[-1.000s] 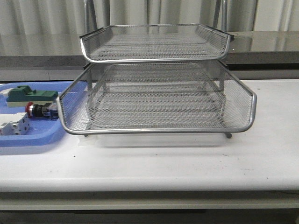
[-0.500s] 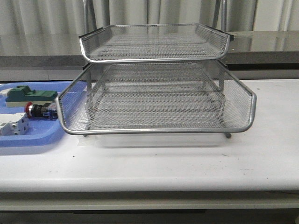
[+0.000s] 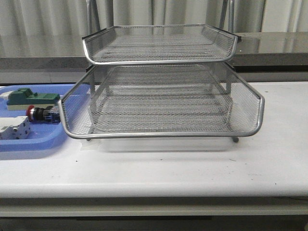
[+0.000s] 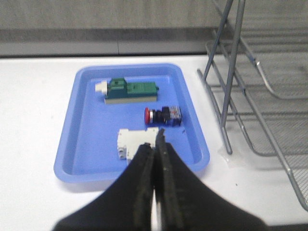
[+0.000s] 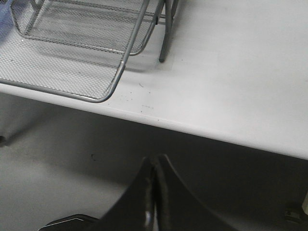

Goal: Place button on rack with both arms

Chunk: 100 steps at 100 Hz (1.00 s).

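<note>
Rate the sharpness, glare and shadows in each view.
Front view: even light, no glare, silver wire-mesh rack sharp, soft shadow beneath it. Left wrist view: blue plastic tray and red-capped button slightly soft, shut left tool blurred close up. Right wrist view: white table evenly lit, right tool dark and blurred.

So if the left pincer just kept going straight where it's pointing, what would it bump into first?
Probably the white block in the blue tray: the closed left pincer points at it, with the red-capped button just beyond. Depth is hard to judge.
</note>
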Available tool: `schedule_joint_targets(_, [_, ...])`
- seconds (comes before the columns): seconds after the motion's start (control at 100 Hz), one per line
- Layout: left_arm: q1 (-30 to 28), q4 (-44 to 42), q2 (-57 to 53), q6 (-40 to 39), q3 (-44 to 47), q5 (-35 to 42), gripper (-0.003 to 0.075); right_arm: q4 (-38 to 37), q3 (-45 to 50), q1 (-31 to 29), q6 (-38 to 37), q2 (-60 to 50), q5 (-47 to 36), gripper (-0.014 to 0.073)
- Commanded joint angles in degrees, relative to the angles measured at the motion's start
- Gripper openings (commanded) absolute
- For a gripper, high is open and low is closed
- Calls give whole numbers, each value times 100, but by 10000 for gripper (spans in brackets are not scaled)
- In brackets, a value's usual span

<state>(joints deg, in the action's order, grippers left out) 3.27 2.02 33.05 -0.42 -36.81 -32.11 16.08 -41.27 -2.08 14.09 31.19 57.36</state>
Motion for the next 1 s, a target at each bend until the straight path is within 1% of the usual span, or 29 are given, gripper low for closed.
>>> schedule_joint_targets(0.0, [-9,13,770,42,-648,-128,-20,50,-192,-19,-1,4,-292,-71])
schedule_joint_targets(0.16, [-9,13,2034,487,-1416,-741,-20,50,-192,-19,-1,4,-292,-71])
schedule_joint_targets(0.25, [-9,13,2650,489,-1699,-971,-20,50,-192,-19,-1,4,-292,-71])
schedule_joint_targets(0.29, [-9,13,2859,498,-1795,-1000,-20,50,-192,-19,-1,4,-292,-71])
schedule_joint_targets(0.44, [12,13,3582,918,-2025,-1025,-19,50,-192,-19,-1,4,-292,-71])
schedule_joint_targets(0.51, [12,37,3776,1078,-2047,-1003,-2,50,-192,-19,-1,4,-292,-71])
schedule_joint_targets(0.56, [12,51,3853,1100,-2047,-1003,45,50,-192,-19,-1,4,-292,-71])
schedule_joint_targets(0.63, [12,51,3921,1160,-2047,-1036,173,50,-192,-19,-1,4,-292,-71])
schedule_joint_targets(0.66, [12,51,3935,1197,-2047,-1037,261,50,-192,-19,-1,4,-292,-71])
schedule_joint_targets(0.67, [12,51,3935,1213,-2047,-1046,280,50,-192,-19,-1,4,-292,-71])
schedule_joint_targets(0.68, [12,51,3935,1224,-2047,-1046,318,50,-192,-19,-1,4,-292,-71])
schedule_joint_targets(0.7, [12,51,3935,1224,-2047,-1046,358,50,-192,-19,-1,4,-292,-71])
schedule_joint_targets(0.71, [12,40,3935,1224,-2047,-1046,398,50,-192,-19,-1,4,-292,-71])
schedule_joint_targets(0.72, [12,40,3935,1224,-2047,-1046,417,50,-192,-19,-1,4,-292,-71])
schedule_joint_targets(0.75, [12,30,3935,1224,-2047,-1046,510,50,-192,-19,-1,4,-292,-71])
schedule_joint_targets(0.82, [12,19,3935,1224,-2047,-1014,641,50,-192,-19,-1,4,-292,-71])
schedule_joint_targets(0.87, [12,19,3935,1224,-2047,-956,683,50,-192,-19,-1,4,-292,-71])
schedule_joint_targets(0.89, [12,19,3935,1224,-2047,-942,687,50,-192,-19,-1,4,-292,-71])
schedule_joint_targets(0.99, [12,19,3947,1224,-2047,-929,668,50,-192,-19,-1,4,-292,-71])
